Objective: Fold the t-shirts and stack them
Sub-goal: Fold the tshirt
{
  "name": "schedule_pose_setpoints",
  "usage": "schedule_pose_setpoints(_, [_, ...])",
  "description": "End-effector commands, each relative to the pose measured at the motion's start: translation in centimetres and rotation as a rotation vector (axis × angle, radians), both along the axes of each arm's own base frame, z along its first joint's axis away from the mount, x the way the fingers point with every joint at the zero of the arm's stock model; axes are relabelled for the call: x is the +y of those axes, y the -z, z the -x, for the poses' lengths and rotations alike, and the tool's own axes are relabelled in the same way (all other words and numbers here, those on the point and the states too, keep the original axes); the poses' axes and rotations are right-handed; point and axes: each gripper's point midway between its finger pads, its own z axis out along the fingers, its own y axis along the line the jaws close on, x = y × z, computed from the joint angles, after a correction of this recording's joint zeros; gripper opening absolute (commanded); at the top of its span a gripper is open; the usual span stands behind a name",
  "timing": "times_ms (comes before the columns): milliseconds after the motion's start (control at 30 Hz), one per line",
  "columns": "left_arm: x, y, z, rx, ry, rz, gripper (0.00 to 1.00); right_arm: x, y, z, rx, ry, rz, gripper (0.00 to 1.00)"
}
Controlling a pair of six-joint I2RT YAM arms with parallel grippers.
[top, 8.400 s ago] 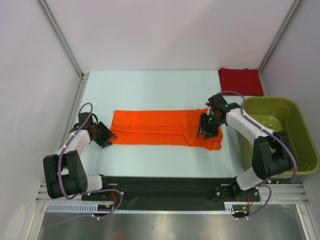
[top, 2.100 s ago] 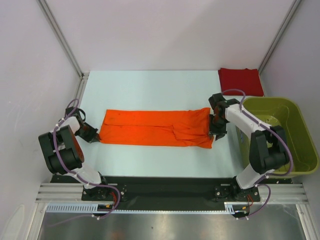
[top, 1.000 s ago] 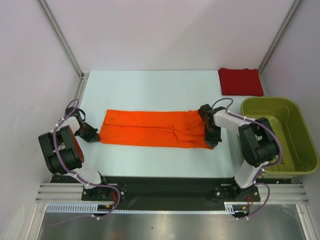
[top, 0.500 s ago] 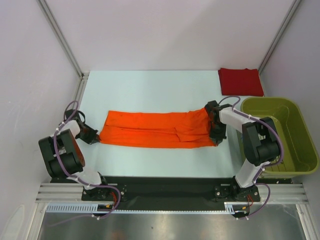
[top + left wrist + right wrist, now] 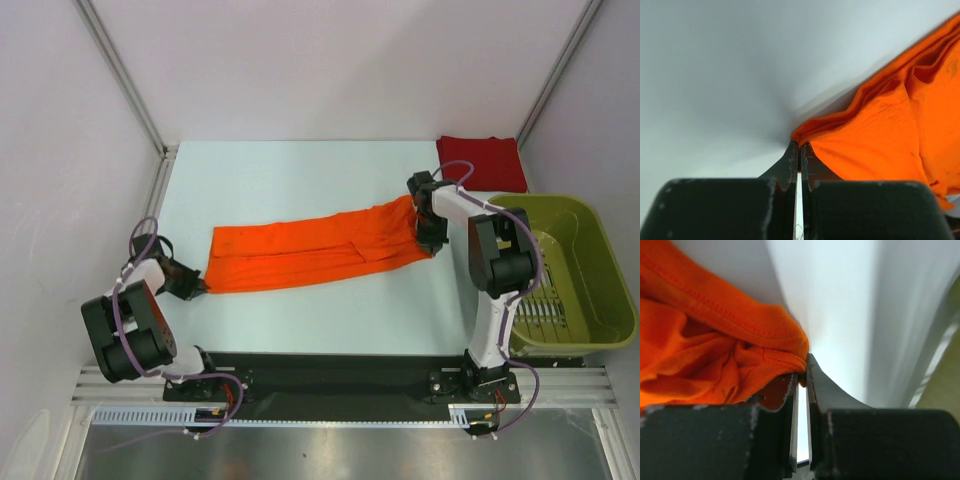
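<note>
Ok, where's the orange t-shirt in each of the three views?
Top external: the orange t-shirt is a long slanted strip mid-table, running from the left tool to the right tool.
Left wrist: the orange t-shirt fills the right side, its corner at the tool tips.
Right wrist: the orange t-shirt is bunched on the left, its edge at the tool tips.
Shared landmark: the pale table under it.

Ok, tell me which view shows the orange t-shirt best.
Top external: the orange t-shirt shows whole there, a long folded strip stretched between the left gripper and the right gripper. Left wrist shows only its corner pinched in shut jaws; right wrist only a bunched hem at the fingertips.
</note>
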Motion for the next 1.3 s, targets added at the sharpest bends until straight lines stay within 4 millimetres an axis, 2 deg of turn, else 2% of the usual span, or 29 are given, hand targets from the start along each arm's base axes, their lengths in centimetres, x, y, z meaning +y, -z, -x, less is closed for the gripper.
schedule_pose_setpoints(0, [-1.2,1.9,3.9,0.127,0.016,-0.017,0.00,-2.9,-1.3,-7.3,-0.181,0.012,0.142,0.07])
schedule_pose_setpoints(67, [-2.5,2.2,4.5,0.136,0.056,-0.016,0.00,-2.5,-2.0,-10.2,-0.256,-0.004,0.143,0.06])
schedule_pose_setpoints(100, [-2.8,2.2,4.7,0.136,0.070,-0.023,0.00,-2.2,-1.5,-11.1,-0.263,-0.027,0.156,0.07])
schedule_pose_setpoints(133, [-3.2,2.0,4.8,0.122,0.083,-0.031,0.00,-2.0,-2.8,-13.2,-0.322,-0.027,0.149,0.06])
schedule_pose_setpoints(167, [-4.4,2.3,5.5,0.131,0.118,-0.029,0.00,-1.7,-3.0,-14.5,-0.352,-0.029,0.147,0.06])
schedule_pose_setpoints(233, [-5.1,1.6,5.4,0.112,0.163,-0.079,0.00,-1.1,-2.1,-16.5,-0.367,-0.052,0.141,0.07])
schedule_pose_setpoints(267, [-6.6,1.2,5.3,0.102,0.223,-0.093,0.00,-0.4,-3.2,-18.5,-0.423,-0.057,0.120,0.07])
schedule_pose_setpoints(300, [-7.3,0.8,5.4,0.096,0.251,-0.108,0.00,0.0,-3.3,-19.5,-0.442,-0.064,0.112,0.08])
schedule_pose_setpoints(333, [-7.8,0.6,5.5,0.093,0.274,-0.127,0.00,0.3,-1.8,-20.1,-0.426,-0.078,0.113,0.08])
schedule_pose_setpoints(367, [-9.5,0.3,5.8,0.076,0.334,-0.132,0.00,0.8,-2.9,-21.7,-0.469,-0.089,0.104,0.08])
schedule_pose_setpoints(433, [-10.7,0.3,7.0,0.097,0.378,-0.136,0.00,1.4,-2.3,-22.9,-0.480,-0.110,0.096,0.08])
schedule_pose_setpoints(467, [-12.0,0.4,7.9,0.091,0.414,-0.135,0.00,2.0,-1.0,-23.3,-0.462,-0.137,0.096,0.08])
schedule_pose_setpoints(533, [-13.2,0.6,9.3,0.093,0.448,-0.128,0.00,2.8,-2.5,-25.1,-0.508,-0.163,0.093,0.09])
schedule_pose_setpoints(567, [-14.5,1.2,11.0,0.106,0.483,-0.116,0.00,3.3,-1.1,-25.1,-0.483,-0.177,0.109,0.09])
schedule_pose_setpoints(600, [-15.6,1.1,11.1,0.065,0.503,-0.093,0.00,3.6,-2.3,-26.2,-0.514,-0.199,0.114,0.09])
schedule_pose_setpoints(633, [-16.5,1.2,11.8,0.066,0.485,-0.059,0.00,3.8,-2.4,-26.6,-0.528,-0.205,0.115,0.11])
schedule_pose_setpoints(667, [-17.8,1.8,13.7,0.085,0.552,-0.034,0.00,4.2,-2.1,-26.9,-0.528,-0.219,0.101,0.13])
schedule_pose_setpoints(733, [-20.0,1.6,14.4,0.065,0.567,0.025,0.00,4.5,-2.9,-27.9,-0.557,-0.236,0.097,0.15])
schedule_pose_setpoints(800, [-22.5,1.2,15.8,0.056,0.678,0.051,0.00,5.4,-2.2,-28.4,-0.552,-0.285,0.091,0.17])
schedule_pose_setpoints(833, [-23.2,1.0,16.1,0.062,0.710,0.050,0.00,5.7,-3.6,-29.3,-0.592,-0.288,0.096,0.18])
schedule_pose_setpoints(867, [-24.7,-0.1,16.4,0.040,0.776,0.058,0.01,5.9,-3.5,-29.5,-0.602,-0.287,0.100,0.20])
schedule_pose_setpoints(900, [-25.3,-0.4,16.5,0.040,0.806,0.048,0.01,6.1,-3.7,-29.8,-0.617,-0.287,0.094,0.21])
schedule_pose_setpoints(933, [-25.8,-0.2,16.9,0.056,0.849,0.034,0.05,6.1,-3.8,-30.1,-0.629,-0.311,0.102,0.22])
schedule_pose_setpoints(1067, [-28.7,-2.2,17.6,-0.005,0.983,0.097,0.17,5.8,-4.7,-30.8,-0.659,-0.312,0.121,0.24])
schedule_pose_setpoints(1100, [-29.4,-2.8,17.6,-0.036,1.007,0.125,0.27,5.8,-5.1,-30.9,-0.670,-0.311,0.120,0.27])
schedule_pose_setpoints(1167, [-30.3,-4.5,17.9,-0.103,1.082,0.167,0.37,5.6,-6.7,-31.2,-0.695,-0.298,0.120,0.33])
schedule_pose_setpoints(1200, [-30.4,-5.0,18.0,-0.122,1.108,0.178,0.43,5.5,-7.3,-31.1,-0.700,-0.291,0.117,0.39])
schedule_pose_setpoints(1233, [-30.4,-5.6,18.1,-0.146,1.154,0.178,0.46,5.4,-8.7,-30.8,-0.708,-0.286,0.112,0.41])
schedule_pose_setpoints(1267, [-30.7,-7.0,18.0,-0.185,1.176,0.188,0.49,5.3,-9.4,-30.5,-0.710,-0.277,0.107,0.43])
